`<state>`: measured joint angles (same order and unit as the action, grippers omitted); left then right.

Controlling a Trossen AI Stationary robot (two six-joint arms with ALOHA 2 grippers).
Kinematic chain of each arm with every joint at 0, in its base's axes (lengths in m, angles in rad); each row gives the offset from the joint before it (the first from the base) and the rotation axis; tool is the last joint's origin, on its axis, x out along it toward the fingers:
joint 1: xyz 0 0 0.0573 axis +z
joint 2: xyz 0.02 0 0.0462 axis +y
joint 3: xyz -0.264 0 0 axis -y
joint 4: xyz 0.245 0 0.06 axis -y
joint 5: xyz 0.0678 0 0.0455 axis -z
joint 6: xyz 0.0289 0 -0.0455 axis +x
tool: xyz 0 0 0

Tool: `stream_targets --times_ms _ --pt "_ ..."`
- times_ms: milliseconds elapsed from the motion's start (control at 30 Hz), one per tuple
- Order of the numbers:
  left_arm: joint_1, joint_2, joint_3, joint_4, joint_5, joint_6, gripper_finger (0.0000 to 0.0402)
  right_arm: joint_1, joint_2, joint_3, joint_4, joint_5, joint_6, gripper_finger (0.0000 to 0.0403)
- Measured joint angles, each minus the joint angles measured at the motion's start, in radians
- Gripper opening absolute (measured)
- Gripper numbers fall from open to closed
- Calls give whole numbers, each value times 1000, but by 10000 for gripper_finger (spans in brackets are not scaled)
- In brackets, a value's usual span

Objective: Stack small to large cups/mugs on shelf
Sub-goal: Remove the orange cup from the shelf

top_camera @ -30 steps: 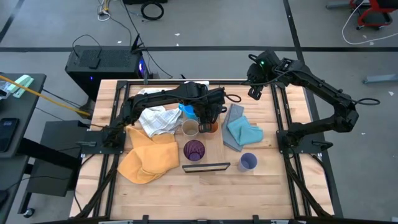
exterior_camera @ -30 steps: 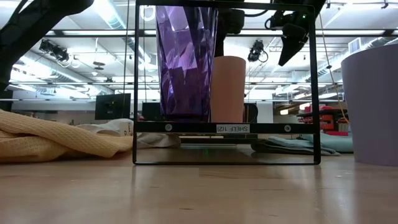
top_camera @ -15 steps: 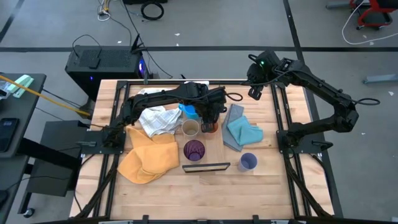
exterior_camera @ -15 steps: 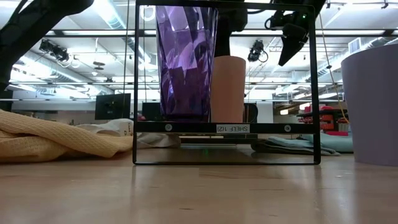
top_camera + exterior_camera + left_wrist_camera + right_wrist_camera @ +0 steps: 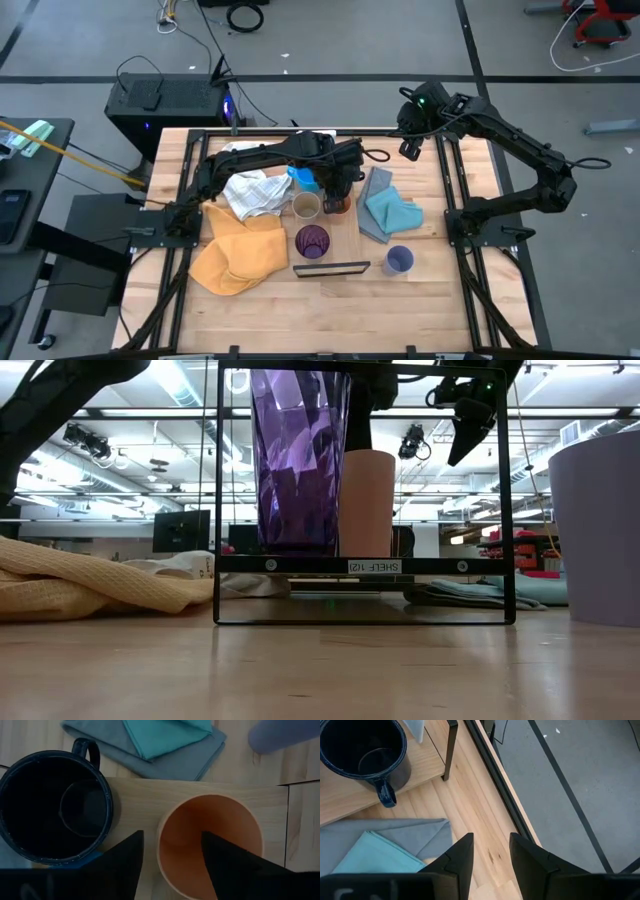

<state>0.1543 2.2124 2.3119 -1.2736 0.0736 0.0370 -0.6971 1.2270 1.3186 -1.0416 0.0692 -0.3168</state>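
Sitting on the long light wooden shelf (image 5: 200, 795), beside the navy enamel mug (image 5: 52, 812): the orange plastic cup (image 5: 210, 845). Spreading wide and letting go after gripping its rim: left gripper (image 5: 172, 857), probably finishing this placement. Waiting half-open near the table's far edge: right gripper (image 5: 487, 852).

Overhead, table-level, two wrist views; navy mug (image 5: 52, 812) shared.
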Motion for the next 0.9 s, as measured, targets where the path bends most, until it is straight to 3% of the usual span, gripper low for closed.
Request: stream_targets --times_ms 200,333,400,467,567,667,733,900 --pt "2 -2 44 -35 3 0 225 0 0 0 0 0 0 132" --pt "4 -57 44 7 -1 -2 225 -1 0 0 -2 -8 0 132" --pt "4 -102 35 84 -2 -4 220 -4 0 0 -6 -65 -2 132" --pt "-2 -154 35 219 -1 -28 213 -11 0 0 -3 -120 3 132" --pt "-36 -225 37 583 -1 -47 201 -20 0 0 12 -137 10 132" --pt "-89 -260 39 985 7 15 188 -41 -8 0 24 -136 11 132" --pt "-109 -287 39 1103 14 74 179 -57 -22 0 21 -144 11 132" --pt "-64 -458 36 846 -82 176 160 -98 -76 0 17 -168 12 132"
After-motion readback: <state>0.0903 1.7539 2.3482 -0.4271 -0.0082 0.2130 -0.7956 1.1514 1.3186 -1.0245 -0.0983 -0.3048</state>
